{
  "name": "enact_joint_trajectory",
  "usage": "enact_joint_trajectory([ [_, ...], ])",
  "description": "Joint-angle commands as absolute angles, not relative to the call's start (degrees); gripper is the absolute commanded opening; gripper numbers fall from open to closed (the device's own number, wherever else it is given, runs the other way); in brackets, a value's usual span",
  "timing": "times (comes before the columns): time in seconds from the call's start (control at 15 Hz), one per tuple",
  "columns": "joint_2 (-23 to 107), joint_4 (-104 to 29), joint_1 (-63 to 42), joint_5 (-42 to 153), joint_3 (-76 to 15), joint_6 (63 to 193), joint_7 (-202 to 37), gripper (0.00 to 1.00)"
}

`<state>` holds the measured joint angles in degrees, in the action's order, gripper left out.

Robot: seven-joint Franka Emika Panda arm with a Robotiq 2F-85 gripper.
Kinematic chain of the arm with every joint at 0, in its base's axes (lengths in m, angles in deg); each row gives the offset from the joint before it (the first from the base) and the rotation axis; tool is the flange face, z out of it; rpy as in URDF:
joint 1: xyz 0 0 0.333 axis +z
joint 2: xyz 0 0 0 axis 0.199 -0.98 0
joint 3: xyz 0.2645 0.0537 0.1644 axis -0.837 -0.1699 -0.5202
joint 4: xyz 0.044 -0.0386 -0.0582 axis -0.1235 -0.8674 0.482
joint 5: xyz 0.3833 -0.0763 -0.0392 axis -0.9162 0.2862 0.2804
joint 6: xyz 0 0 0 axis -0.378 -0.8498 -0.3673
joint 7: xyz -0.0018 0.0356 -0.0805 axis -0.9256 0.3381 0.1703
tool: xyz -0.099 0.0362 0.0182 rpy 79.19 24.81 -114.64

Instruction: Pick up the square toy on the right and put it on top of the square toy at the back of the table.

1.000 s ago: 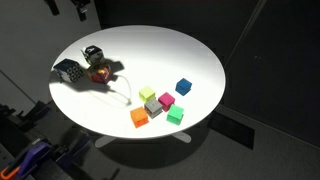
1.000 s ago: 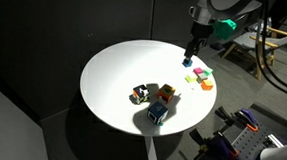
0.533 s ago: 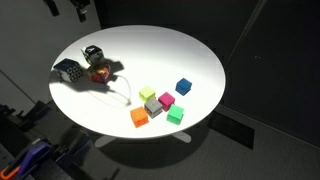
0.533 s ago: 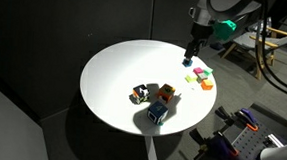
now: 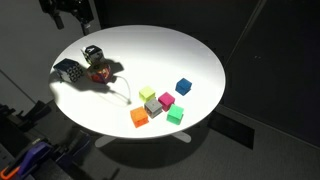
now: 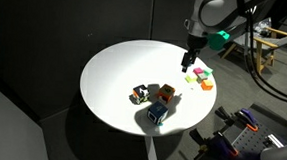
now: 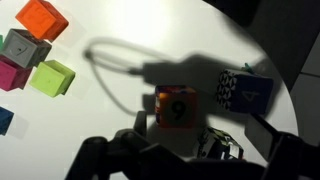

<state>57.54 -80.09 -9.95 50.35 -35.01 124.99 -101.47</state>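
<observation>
Several small colour cubes sit in a cluster on the round white table (image 5: 200, 50): blue (image 5: 183, 86), pink (image 5: 166, 100), yellow-green (image 5: 148, 94), grey (image 5: 152, 106), orange (image 5: 139, 117) and green (image 5: 175, 116). The blue one stands a little apart. Three dice-like cubes sit elsewhere: orange-red (image 5: 100, 72), dark blue (image 5: 68, 70) and black-and-white (image 5: 92, 53). My gripper (image 5: 72, 12) hangs high above the table, open and empty; it also shows in an exterior view (image 6: 188, 61). In the wrist view my gripper (image 7: 195, 150) is a dark shape over the orange die (image 7: 175, 106).
A thin shadow runs from the dice cubes toward the colour cluster. The table edge drops off all round onto dark floor. Dark equipment (image 6: 245, 136) stands beside the table.
The gripper has shifted slightly and come a little lower into view. No cube has moved.
</observation>
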Motion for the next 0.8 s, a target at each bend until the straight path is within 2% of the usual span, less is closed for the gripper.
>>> enact_joint_trajectory([
  [0.0, 54.92, -80.87, -9.83, 49.83, -35.81, 131.13, -102.32, 1.0],
  [0.73, 41.78, -79.23, -10.19, 50.63, -39.06, 145.85, -101.76, 1.0],
])
